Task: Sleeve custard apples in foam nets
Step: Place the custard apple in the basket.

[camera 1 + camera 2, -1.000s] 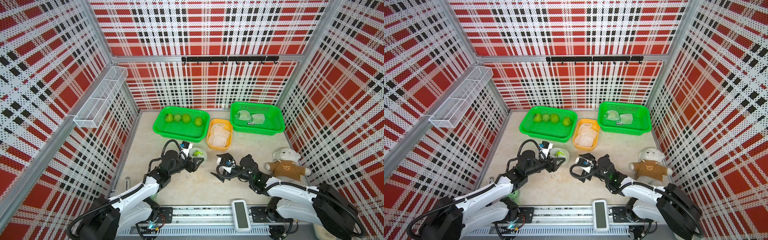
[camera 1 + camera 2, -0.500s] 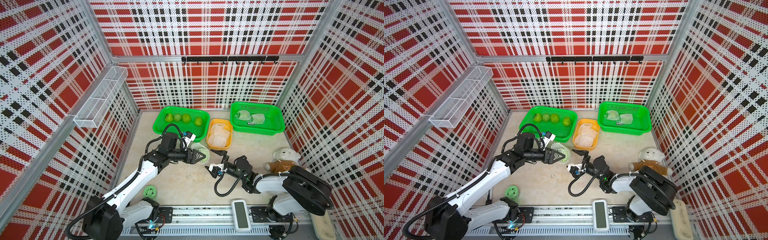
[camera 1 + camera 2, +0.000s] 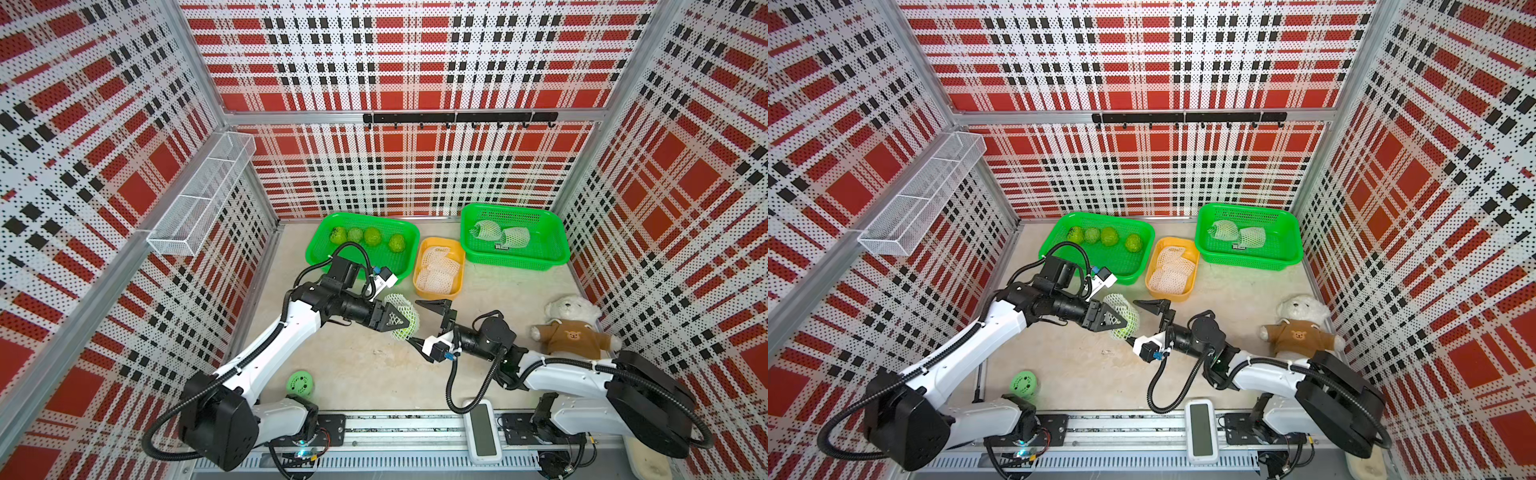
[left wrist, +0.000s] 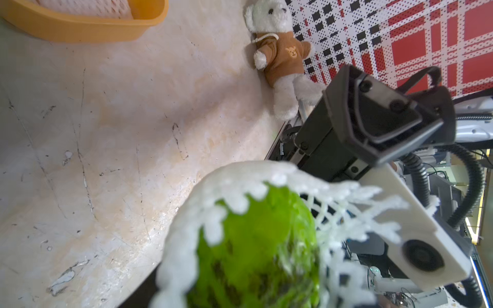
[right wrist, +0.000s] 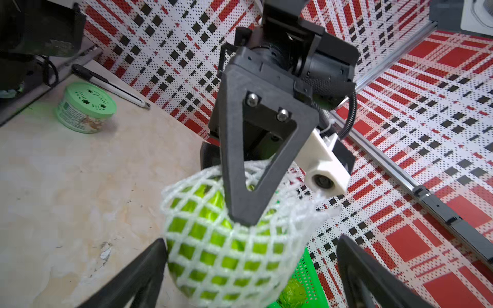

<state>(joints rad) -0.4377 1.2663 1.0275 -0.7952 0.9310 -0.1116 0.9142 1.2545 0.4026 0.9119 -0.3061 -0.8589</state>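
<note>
My left gripper (image 3: 395, 321) is shut on a custard apple (image 4: 256, 248) that sits inside a white foam net (image 5: 226, 240), held above the table's middle. One black left finger (image 5: 253, 160) lies across the net's top. My right gripper (image 3: 422, 324) faces it, open wide, with its fingers (image 5: 138, 274) on either side of the netted fruit and not pressing it. Several bare custard apples (image 3: 365, 237) lie in the left green basket (image 3: 320, 253). Two sleeved ones (image 3: 498, 235) lie in the right green basket (image 3: 557, 249). Spare foam nets (image 3: 438, 268) fill the orange tray (image 3: 424, 249).
A white plush bear (image 3: 571, 328) in a brown shirt lies at the right wall. A small green round tin (image 3: 300, 383) stands near the left arm's base, with a pen (image 5: 109, 85) beside it. A wire shelf (image 3: 199, 199) hangs on the left wall.
The left arm has lifted the netted fruit a little higher. The right gripper has swung round to face it, its open fingers now straddling the fruit.
</note>
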